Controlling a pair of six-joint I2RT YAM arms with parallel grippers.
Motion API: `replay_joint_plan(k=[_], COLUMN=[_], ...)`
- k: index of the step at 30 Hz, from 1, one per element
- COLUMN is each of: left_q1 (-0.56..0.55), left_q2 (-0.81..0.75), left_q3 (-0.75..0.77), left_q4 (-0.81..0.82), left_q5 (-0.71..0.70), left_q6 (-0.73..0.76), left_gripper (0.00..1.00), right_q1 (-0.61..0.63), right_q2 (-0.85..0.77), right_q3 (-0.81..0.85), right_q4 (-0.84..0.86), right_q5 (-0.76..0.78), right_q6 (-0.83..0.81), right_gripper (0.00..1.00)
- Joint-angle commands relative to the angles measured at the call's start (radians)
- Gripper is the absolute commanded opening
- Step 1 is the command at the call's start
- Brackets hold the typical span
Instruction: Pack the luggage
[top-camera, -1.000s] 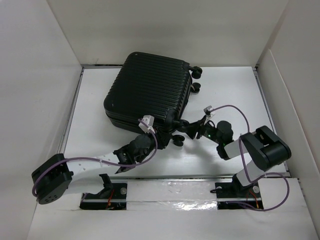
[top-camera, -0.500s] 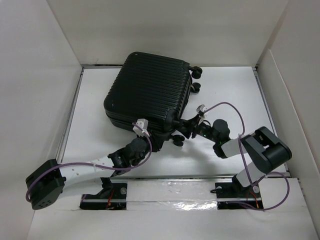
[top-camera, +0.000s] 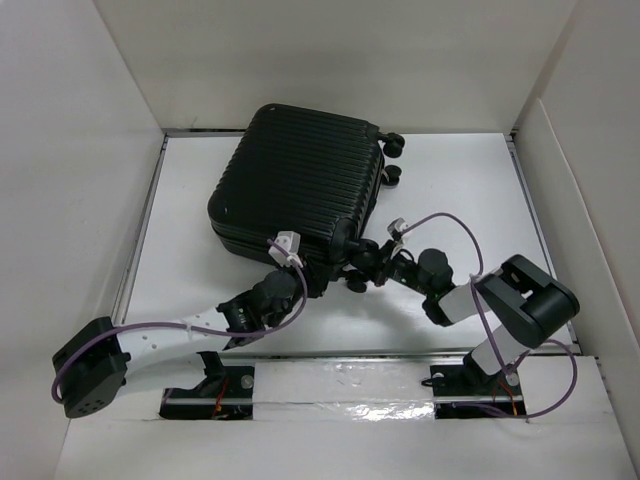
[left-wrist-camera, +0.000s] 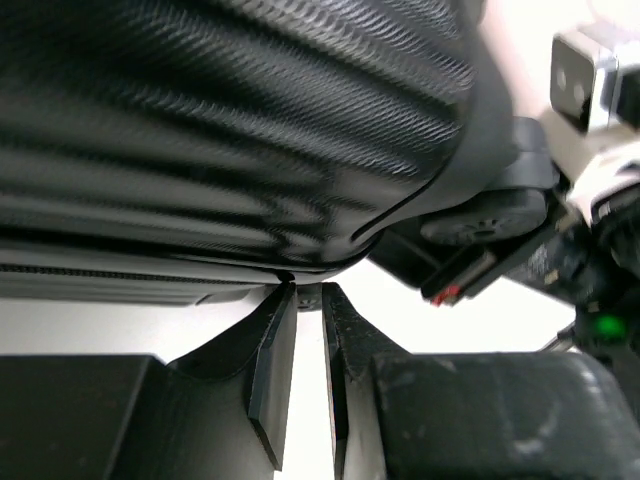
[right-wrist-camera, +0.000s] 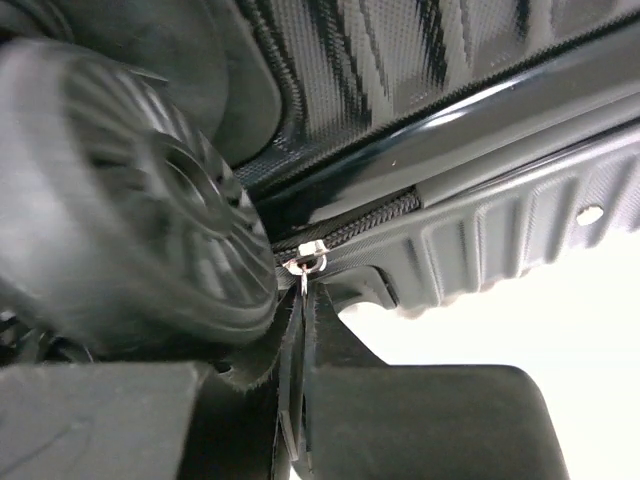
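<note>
**At the near corner of the luggage (top-camera: 300, 185): zipper pull grabbed**

Right beside the caster wheel (right-wrist-camera: 120, 200), our right gripper (right-wrist-camera: 303, 300) has just snapped together on the little metal zipper pull (right-wrist-camera: 305, 264), so we reckon zipping comes next. The luggage lies lid-down on the surface (top-camera: 450, 180). Both arms reach low and forward. Our left gripper (left-wrist-camera: 300, 292) sits nearly together at the seam, and we can't tell if it pinches anything.

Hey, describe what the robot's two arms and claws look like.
The left arm and right arm have white links between bulky black joints, with a purple cable looping along each. The left arm's white link shows small holes. The left claw and right claw each have two flat black fingers.
</note>
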Motion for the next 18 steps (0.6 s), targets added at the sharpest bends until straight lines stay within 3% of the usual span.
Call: replay_joint_plan(k=[1, 5, 7, 12, 16, 18], left_q1=[0.001, 0.001, 0.01, 0.043, 0.052, 0.052], left_q2=[0.037, 0.121, 0.167, 0.256, 0.331, 0.345], left_q3=[0.09, 0.153, 0.178, 0.233, 0.314, 0.346], left_q4=[0.059, 0.085, 0.105, 0.177, 0.185, 0.18], left_q5=[-0.046, -0.057, -0.055, -0.009, 0.026, 0.043], left_q6=[0.062, 0.095, 0.099, 0.088, 0.097, 0.094], left_gripper=[0.14, 0.14, 0.14, 0.14, 0.13, 0.13], right_q1=[0.069, 0.179, 0.252, 0.568, 0.748, 0.77], right_q2=[-0.084, -0.198, -0.25, -0.385, -0.329, -0.267], right_q3=[-0.067, -0.133, -0.15, -0.095, 0.072, 0.135], right_q4=[0.172, 0.069, -0.004, -0.335, -0.568, -0.581], right_q5=[0.137, 0.29, 0.442, 0.868, 1.077, 1.117], right_q6=[0.011, 0.014, 0.012, 0.021, 0.008, -0.008], right_gripper=[0.0, 0.0, 0.0, 0.0, 0.0, 0.0])
